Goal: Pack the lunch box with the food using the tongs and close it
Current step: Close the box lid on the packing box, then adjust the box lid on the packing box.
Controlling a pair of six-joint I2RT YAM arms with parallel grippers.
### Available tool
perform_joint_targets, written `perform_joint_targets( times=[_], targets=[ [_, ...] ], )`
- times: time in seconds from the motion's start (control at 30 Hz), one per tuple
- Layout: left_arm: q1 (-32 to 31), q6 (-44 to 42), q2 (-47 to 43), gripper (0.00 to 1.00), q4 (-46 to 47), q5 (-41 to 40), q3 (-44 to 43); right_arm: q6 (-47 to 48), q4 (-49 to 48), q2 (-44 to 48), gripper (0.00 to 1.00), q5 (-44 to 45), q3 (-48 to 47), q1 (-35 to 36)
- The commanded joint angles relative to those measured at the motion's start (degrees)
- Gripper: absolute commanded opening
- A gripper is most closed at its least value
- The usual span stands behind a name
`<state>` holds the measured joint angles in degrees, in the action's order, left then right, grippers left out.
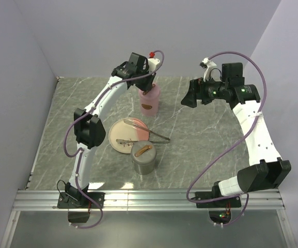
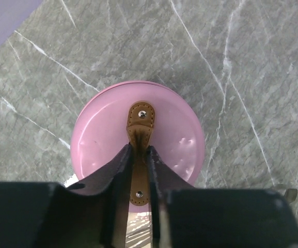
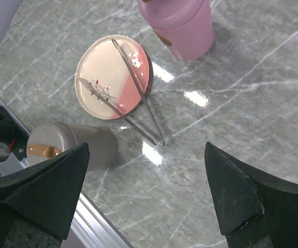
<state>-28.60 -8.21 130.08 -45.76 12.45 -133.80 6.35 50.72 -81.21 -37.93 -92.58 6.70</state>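
Left jaws almost closed, fingers [image 2: 125,165] flanking the brown strap [image 2: 141,124] on the pink box [image 2: 102,134] lid; can't tell if they clamp it. Right jaws wide open, holding nothing, above the tabletop [image 3: 241,103]. Tongs [image 3: 138,88] lie ahead of the right jaws, untouched. Tong tips on the plate [image 3: 99,62], joined end off its rim.
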Motion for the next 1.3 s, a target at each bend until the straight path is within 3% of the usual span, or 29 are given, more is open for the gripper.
perform_joint_targets(
  times=[0.0,0.43,0.7,0.87,1.07,1.17,1.27],
  targets=[
    [-0.14,0.56,-0.17,0.24,-2.59,2.23,2.93,-1.69,-5.1,-0.97,0.98,-1.35,1.69,-0.28],
    [1.62,3.11,-9.14,0.44,5.59,5.93,3.9,-8.11,-21.62,-4.74,0.87,0.48,5.92,0.68],
    [2.4,5.82,-10.46,0.45,7.43,5.74,3.98,-9.69,-26.28,-6.41,0.8,9.62,4.86,5.68],
    [7.06,15.4,-14.32,0.43,13.32,10.05,11.08,-11.62,-29.36,-9.14,0.8,15.17,5.83,9.99],
    [11.02,21.82,-22.76,0.38,23.41,18.22,27.87,-12.68,-29.71,-13.45,0.72,11.83,4.94,11.84],
    [12.07,22.97,-25.31,0.36,26.41,19.01,33.33,-10.24,-31.29,-13.36,0.63,12.79,5.21,14.03],
    [14.09,28.4,-26.45,0.35,29.65,23.05,37.11,-7.41,-31.38,-13.1,0.54,19.81,3.55,17.72]
  ],
)
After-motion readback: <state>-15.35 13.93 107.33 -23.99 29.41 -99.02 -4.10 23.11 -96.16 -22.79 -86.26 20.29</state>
